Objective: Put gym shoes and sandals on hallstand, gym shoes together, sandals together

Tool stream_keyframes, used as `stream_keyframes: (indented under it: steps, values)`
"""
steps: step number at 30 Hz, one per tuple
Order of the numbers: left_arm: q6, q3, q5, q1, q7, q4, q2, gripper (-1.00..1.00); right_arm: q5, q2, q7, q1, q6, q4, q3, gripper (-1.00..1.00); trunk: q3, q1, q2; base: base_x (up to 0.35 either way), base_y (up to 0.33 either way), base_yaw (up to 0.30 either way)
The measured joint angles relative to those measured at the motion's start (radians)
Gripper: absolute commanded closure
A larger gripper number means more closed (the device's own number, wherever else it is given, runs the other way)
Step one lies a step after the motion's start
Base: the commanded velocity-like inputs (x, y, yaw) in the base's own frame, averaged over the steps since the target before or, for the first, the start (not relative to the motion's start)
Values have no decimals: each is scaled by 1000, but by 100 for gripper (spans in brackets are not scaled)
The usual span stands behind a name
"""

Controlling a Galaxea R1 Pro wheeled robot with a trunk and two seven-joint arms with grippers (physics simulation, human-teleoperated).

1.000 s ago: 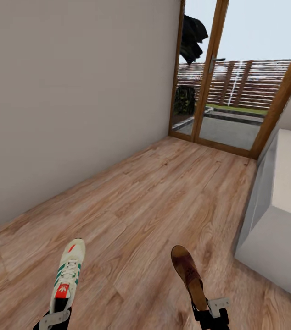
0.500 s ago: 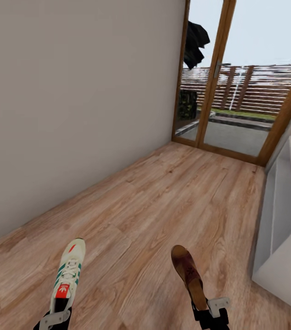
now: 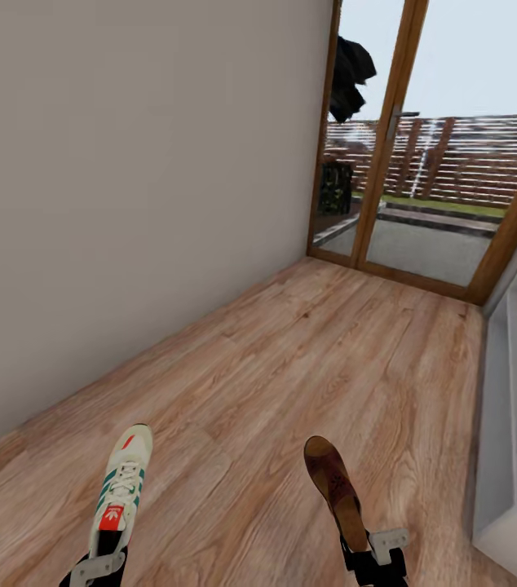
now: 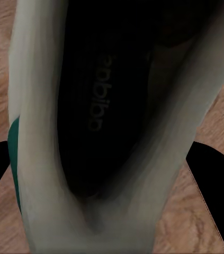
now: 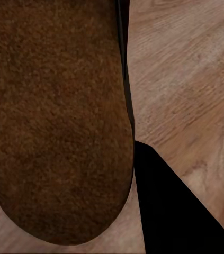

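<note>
white gym shoe (image 3: 120, 489) clamped in left claw (image 3: 95, 566), brown sandal (image 3: 336, 491) in right claw (image 3: 375, 551), both held forward.

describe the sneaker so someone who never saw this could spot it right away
Start at the long plain wall on the left of the corridor and look down to the wood floor near the bottom edge. There the left end effector holds a gym shoe by its heel, toe pointing ahead. It is white with green stripes and a red tongue patch, unlike the brown sandal to its right.

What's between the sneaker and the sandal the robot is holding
Nothing: in the head view only bare wood floor shows between the sneaker and the sandal.
</note>
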Motion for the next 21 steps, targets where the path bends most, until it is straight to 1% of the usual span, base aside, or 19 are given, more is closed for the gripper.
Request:
stream_keyframes:
  steps: [10, 14, 21]
  values:
    - [0, 0, 0, 0, 0, 1, 0, 100, -2, 0, 0, 0, 0, 0, 0, 100, 0, 0, 0, 335, 0, -11]
    - [0, 0, 0, 0, 1, 11, 1, 100, -3, 0, -1, 0, 0, -1, 0, 100, 0, 0, 0, 335, 0, -215]
    - [0, 0, 1, 0, 1, 16, 1, 100, -3, -1, -1, 0, 0, 0, -1, 100, 0, 0, 0, 335, 0, -279]
